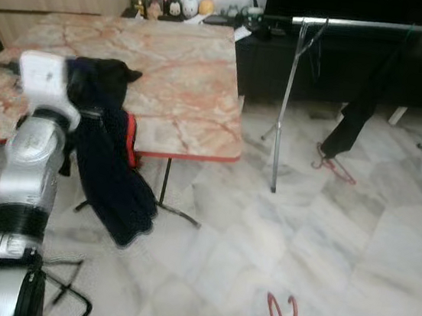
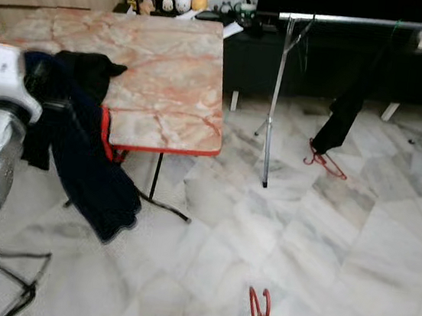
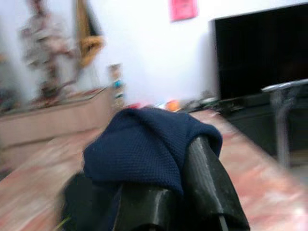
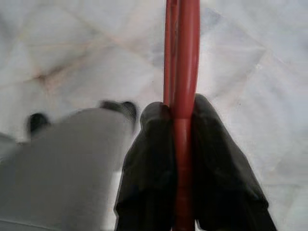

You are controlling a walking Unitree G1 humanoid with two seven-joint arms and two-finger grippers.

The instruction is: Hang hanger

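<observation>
At the left of the frame my left gripper (image 3: 178, 202) was raised over the table (image 1: 181, 85), its fingers pinched on a dark blue garment (image 1: 108, 176) that hung past the table's edge. At bottom centre my right gripper (image 4: 180, 159) was clamped tight around a red hanger (image 1: 282, 315). At upper right stood the rail (image 1: 381, 26).

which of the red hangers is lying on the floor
The red hanger on the floor lies flat on the tiles below the hanging dark garment by the rail. The other red hanger is gripped in the right hand, off the floor.
</observation>
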